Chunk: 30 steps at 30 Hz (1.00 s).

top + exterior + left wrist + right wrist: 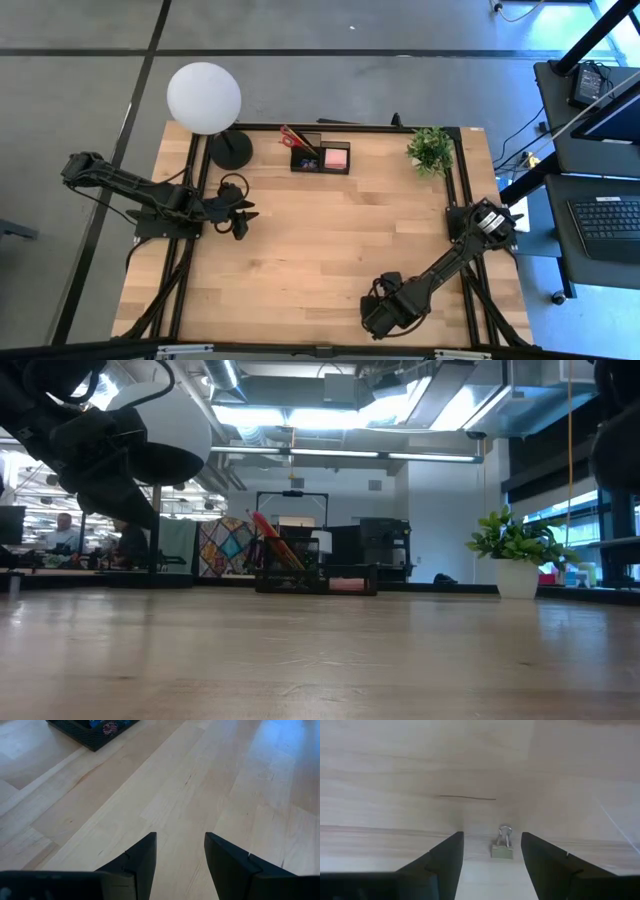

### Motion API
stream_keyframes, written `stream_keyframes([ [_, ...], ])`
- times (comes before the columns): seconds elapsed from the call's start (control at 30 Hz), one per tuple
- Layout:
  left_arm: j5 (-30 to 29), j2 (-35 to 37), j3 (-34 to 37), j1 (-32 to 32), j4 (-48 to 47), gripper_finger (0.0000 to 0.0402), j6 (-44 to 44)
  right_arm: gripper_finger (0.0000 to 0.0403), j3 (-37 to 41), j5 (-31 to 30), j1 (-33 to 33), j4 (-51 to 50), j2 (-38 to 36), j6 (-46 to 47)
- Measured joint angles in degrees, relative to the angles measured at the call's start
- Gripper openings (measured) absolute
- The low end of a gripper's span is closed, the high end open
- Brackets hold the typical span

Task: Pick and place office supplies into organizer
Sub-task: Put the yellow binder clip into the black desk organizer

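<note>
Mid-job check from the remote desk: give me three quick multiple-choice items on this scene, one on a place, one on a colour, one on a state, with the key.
1. Where does the organizer stand?
A. at the table's far edge, between lamp and plant
B. under the right gripper
C. at the near edge

2. What colour are the scissors' handles?
A. blue
B. red
C. green

3. How is the left gripper?
A. shut on a pen
B. shut, empty
C. open, empty

Key: 1 A, the high view shows it there; 2 B, red handles stick out of the organizer; 3 C, the left wrist view shows bare table between parted fingers.
</note>
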<state>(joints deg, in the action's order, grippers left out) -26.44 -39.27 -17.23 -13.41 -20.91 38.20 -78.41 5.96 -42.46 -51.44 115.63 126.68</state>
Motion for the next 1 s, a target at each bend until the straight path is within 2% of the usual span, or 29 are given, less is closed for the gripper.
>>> stream_keyframes([
  [0.37,0.0,0.0,0.0,0.0,0.0,0.0159,0.0,0.0202,0.0,2.1,0.0,0.7,0.1,1.9],
  [0.57,0.0,0.0,0.0,0.0,0.0,0.0159,0.2,0.0202,-0.2,4.8,0.1,2.9,2.7,2.1],
  [1.0,0.0,0.0,0.0,0.0,0.1,0.0159,0.9,0.0202,-1.0,4.3,-0.2,1.0,4.0,-0.4],
])
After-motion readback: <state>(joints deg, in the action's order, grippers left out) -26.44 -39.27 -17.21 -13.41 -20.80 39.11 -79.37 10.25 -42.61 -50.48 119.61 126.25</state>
